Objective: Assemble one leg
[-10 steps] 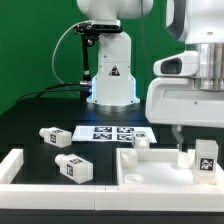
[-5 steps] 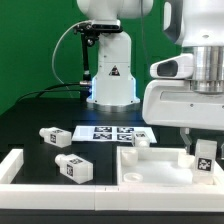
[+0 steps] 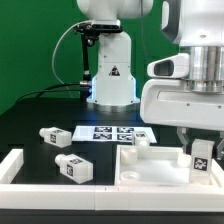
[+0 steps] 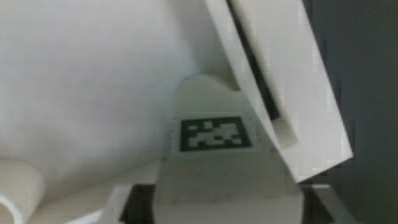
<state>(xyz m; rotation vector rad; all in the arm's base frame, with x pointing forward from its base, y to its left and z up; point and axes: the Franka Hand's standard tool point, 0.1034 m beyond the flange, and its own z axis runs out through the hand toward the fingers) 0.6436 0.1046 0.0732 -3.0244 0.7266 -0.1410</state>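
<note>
My gripper (image 3: 198,160) is shut on a leg (image 3: 201,156), a stubby white post with a black-and-white tag. It holds the leg upright over the far right part of the big white panel (image 3: 150,172). In the wrist view the leg (image 4: 217,135) fills the middle between the dark fingers (image 4: 146,203), with my gripper (image 4: 222,208) low in the frame and the panel's raised rim (image 4: 267,80) beside it. Two loose legs (image 3: 55,135) (image 3: 72,168) lie on the black table to the exterior view's left. A third leg (image 3: 141,142) lies at the panel's back corner.
The marker board (image 3: 108,131) lies flat behind the panel. A white raised rail (image 3: 14,168) runs along the table's front left. The arm's base (image 3: 110,75) stands at the back, with a cable beside it.
My gripper, with the leg in it, has shifted slightly toward the exterior view's left over the panel. The loose legs have not moved.
</note>
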